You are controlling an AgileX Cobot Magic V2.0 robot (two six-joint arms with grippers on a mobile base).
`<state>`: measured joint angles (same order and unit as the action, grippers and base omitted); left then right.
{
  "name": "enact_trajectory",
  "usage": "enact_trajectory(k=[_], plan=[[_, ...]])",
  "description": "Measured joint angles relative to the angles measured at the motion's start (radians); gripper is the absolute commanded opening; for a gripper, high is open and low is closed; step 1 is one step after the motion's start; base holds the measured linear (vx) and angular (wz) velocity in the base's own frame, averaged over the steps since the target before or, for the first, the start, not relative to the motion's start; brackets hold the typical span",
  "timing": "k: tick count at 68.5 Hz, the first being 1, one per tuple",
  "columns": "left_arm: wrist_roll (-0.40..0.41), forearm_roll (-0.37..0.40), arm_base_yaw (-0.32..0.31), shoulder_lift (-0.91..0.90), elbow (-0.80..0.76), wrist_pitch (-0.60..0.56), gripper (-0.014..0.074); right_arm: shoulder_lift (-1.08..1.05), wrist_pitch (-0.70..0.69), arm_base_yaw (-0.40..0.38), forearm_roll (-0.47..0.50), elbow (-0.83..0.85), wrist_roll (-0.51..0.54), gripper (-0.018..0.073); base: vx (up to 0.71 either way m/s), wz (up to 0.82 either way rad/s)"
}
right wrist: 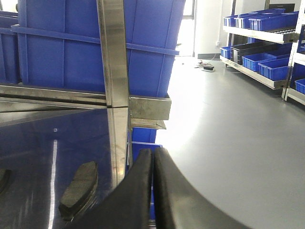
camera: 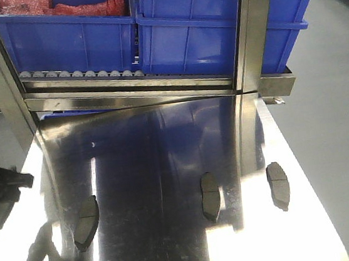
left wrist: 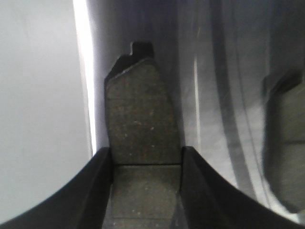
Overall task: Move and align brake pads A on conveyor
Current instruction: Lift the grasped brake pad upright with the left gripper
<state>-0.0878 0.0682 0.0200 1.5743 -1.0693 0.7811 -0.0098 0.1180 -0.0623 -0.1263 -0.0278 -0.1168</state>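
Left gripper [left wrist: 145, 160] has its two black fingers drawn in against the long sides of one brake pad [left wrist: 140, 105], pinching it near the middle so about half its length juts out ahead. I judge the hold keeps the pad's long axis in line with the wrist, ready to be laid down square. It hangs above the steel table [left wrist: 214, 71], close to the table's left edge, with grey floor beyond. Its face is dark grey and gritty, a thin groove crosses it right at the fingertips, and the black backing shows a notched tab at the far end. Right gripper [right wrist: 153, 155] is pressed finger against finger with nothing in it, near the table's right edge, apparently parked out of the way. A left pad [camera: 87, 222], a middle pad [camera: 210, 195] and a right pad [camera: 278, 185] lie flat and well apart on the mirror-like top, each pointing roughly toward the blue bins [camera: 182, 35]. The front view shows a roller track beneath the blue bins.
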Motion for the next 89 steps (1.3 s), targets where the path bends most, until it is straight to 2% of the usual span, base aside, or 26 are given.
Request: enact_trajectory(k=[42,66,89], plan=[[0.060,0.002,0.000,-0.684,0.349,-0.212,-0.0007,0.000,0.000,0.000,0.000,0.000,0.000,-0.0011,0.00,0.00],[0.060,0.003,0.000,-1.075,0.588,-0.338,-0.0007,0.000,0.000,0.000,0.000,0.000,0.000,-0.0011,0.00,0.00],[0.059,0.003,0.000,-1.279,0.723,-0.359,-0.0006,0.000,0.001,0.000,0.000,0.000,0.000,-0.0011,0.00,0.00]])
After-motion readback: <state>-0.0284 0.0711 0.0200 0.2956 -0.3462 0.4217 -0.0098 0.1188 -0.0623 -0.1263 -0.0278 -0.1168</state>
